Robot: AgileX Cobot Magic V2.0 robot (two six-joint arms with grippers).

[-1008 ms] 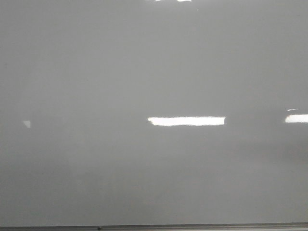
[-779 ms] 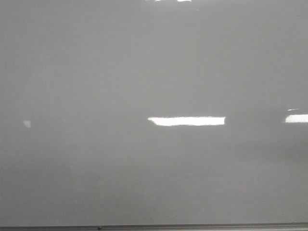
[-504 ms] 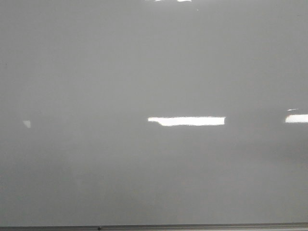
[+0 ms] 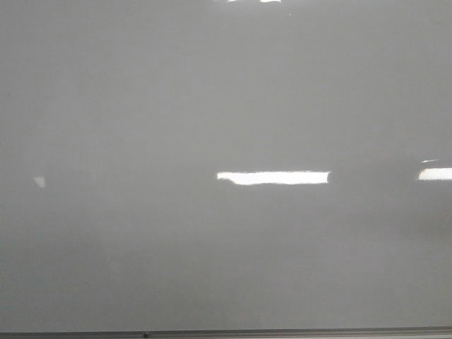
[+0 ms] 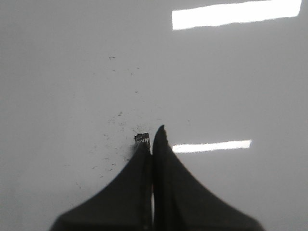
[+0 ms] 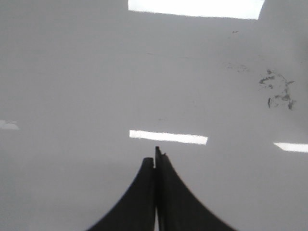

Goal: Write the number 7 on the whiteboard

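Note:
The whiteboard point(image 4: 226, 106) is a glossy grey-white surface that fills the front view, and neither gripper shows there. The number 7 is out of view: I see no drawn line on the board in any view. In the left wrist view my left gripper point(image 5: 152, 139) is shut, its dark fingers pressed together over the whiteboard point(image 5: 72, 72), with a small lettered tab point(image 5: 142, 140) at one tip. My right gripper point(image 6: 155, 160) is shut too, over bare whiteboard point(image 6: 72, 72), with nothing between its fingers.
A thin grey metal edge strip point(image 4: 282, 332) runs along the board's near side. Bright rectangular light reflections point(image 4: 272, 177) lie on the surface. Faint black marker specks point(image 5: 115, 120) dot the board near the left gripper, and a dark smudge point(image 6: 278, 91) sits beyond the right one.

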